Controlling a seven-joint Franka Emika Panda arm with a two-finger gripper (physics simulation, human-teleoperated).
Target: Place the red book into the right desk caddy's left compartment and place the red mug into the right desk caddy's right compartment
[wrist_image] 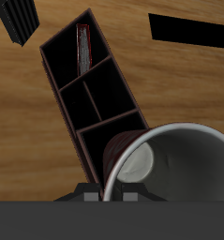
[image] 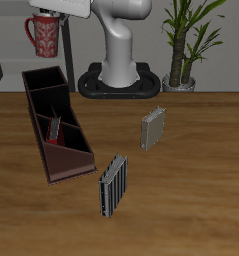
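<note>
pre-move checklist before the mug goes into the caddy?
1. Mug held: ok. The red mug is up in the air at the gripper.
2. Book step: ok. The red book stands inside the right desk caddy.
3. Target free: ok. The right compartment looks empty.
4. Alignment: cannot tell. The wrist view shows the mug over the caddy's end section, but how well centred is unclear.
5. Mug attitude: ok. It hangs upright in the exterior view.
6. Obstacles: ok. The black-and-grey striped book and the plain beige-grey book stand apart from the caddy.
</note>
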